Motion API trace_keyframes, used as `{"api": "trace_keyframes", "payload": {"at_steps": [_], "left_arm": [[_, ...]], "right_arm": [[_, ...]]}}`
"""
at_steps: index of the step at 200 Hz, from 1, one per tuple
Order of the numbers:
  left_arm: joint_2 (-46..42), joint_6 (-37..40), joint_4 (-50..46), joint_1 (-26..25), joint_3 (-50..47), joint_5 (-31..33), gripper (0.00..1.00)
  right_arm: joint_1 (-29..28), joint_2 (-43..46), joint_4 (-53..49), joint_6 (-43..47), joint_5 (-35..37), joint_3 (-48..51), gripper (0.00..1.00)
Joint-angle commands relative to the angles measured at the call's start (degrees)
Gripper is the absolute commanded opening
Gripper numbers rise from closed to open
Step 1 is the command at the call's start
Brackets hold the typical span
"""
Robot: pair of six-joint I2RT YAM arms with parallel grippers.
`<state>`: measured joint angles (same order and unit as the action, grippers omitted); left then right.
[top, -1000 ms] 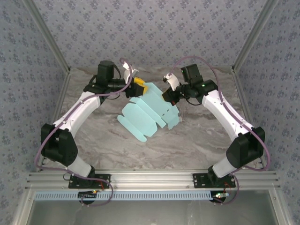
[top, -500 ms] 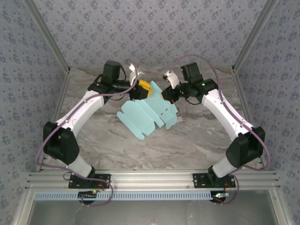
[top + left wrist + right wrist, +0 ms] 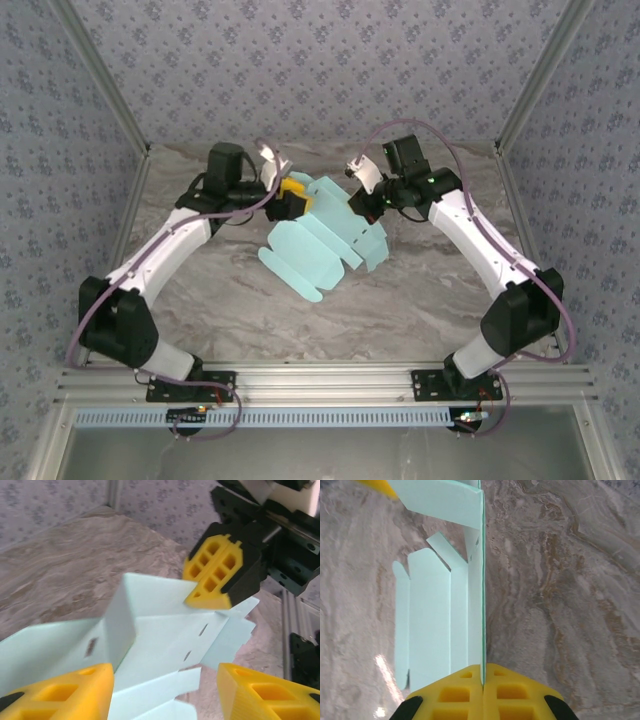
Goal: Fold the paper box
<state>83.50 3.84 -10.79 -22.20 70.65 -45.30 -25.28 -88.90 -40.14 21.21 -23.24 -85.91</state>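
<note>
Right now my right pincer (image 3: pixel 482 680) is pressed together on one edge of the paper box (image 3: pixel 322 243), the thin card caught between its yellow pads (image 3: pixel 457 695) and standing on edge. My left pincer (image 3: pixel 165 690) is spread, a folded panel lying between its fingers without being clamped. The pale cyan sheet sits mid-bench (image 3: pixel 420 300), its far end raised between both pincers, its rounded flaps down toward the arm bases.

Partly folded pale cyan paper box (image 3: pixel 322 243)
</note>
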Motion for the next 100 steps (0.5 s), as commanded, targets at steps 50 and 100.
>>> {"api": "trace_keyframes", "payload": {"at_steps": [50, 100], "left_arm": [[-7.1, -2.4, 7.4, 9.3, -6.3, 16.2, 0.61], [3.0, 2.2, 0.8, 13.7, -1.8, 12.8, 0.61]], "right_arm": [[-3.3, 2.9, -0.1, 15.9, 10.5, 0.7, 0.0], [-7.4, 2.5, 6.6, 23.9, 20.0, 3.8, 0.0]]}}
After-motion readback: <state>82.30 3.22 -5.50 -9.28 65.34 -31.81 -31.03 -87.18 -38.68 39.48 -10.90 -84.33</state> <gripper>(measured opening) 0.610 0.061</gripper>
